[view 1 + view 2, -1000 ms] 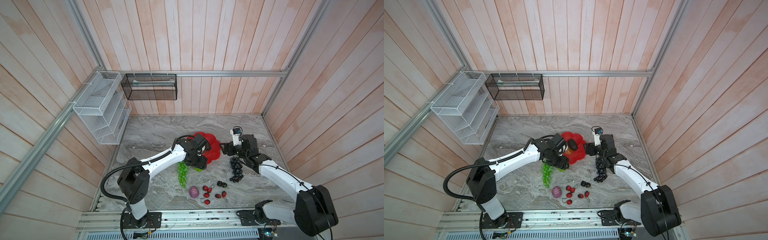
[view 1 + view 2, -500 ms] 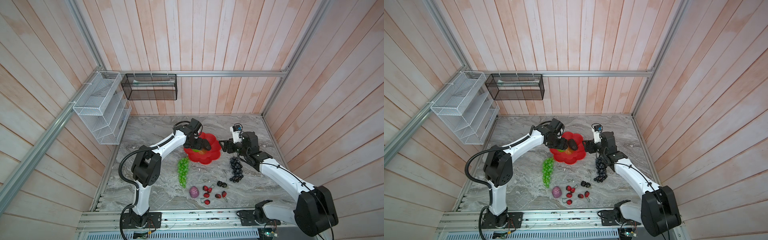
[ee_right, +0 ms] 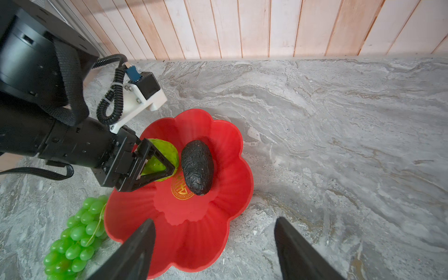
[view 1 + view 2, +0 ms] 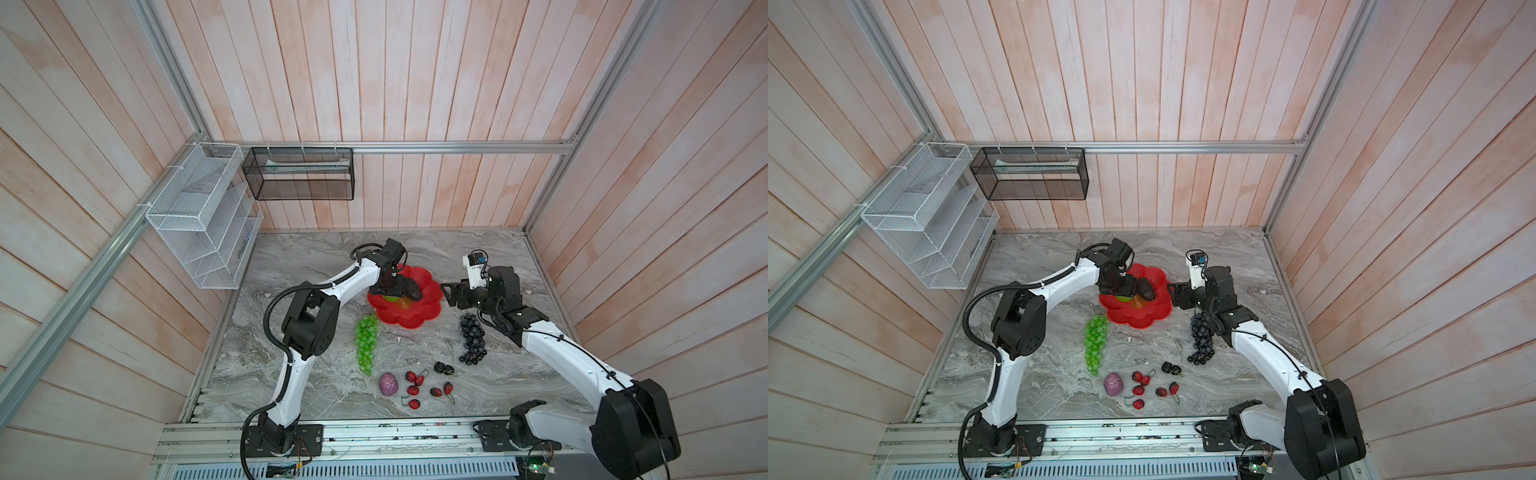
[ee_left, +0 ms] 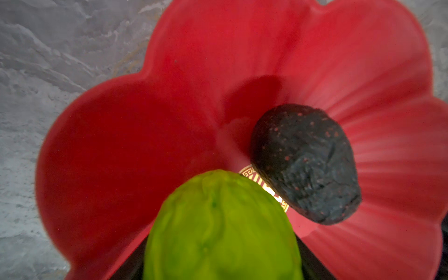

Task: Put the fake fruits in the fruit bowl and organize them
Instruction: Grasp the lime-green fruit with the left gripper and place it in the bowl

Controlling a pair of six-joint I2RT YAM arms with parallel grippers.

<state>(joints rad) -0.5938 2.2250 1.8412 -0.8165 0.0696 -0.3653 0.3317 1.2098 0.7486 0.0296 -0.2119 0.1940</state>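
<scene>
Clock directions are read from above, with 12 o'clock at the back wall.

The fruit bowl sits near the middle of the table. The left arm rises from the front rail at 7 o'clock and folds at a raised elbow. Its forearm reaches toward 1 o'clock, and the wrist bends down over the bowl's 10 o'clock petals. The left gripper is closed about the bumpy lime-green ball. One finger lies along each side of the ball, which is over the bowl's 9 o'clock part, just beside the gold emblem. Whether the ball touches the dish cannot be told. The dark avocado-like oval lies in the bowl, covering the emblem's 1 o'clock edge, close to the ball.

The right arm comes from the rail at 5 o'clock and stretches toward 11 o'clock. Its wrist is turned so that the right gripper points at 9 o'clock, low by the bowl's 3 o'clock rim. Its fingers stand wide apart and hold nothing.

On the table, the green grape bunch lies at the bowl's 7 o'clock, its top near the rim. The dark blue-black grape bunch lies at 4 o'clock, beside the right forearm. Toward 6 o'clock, near the front edge, are the small purple ball, the small red stemmed berries and the small black berries.
</scene>
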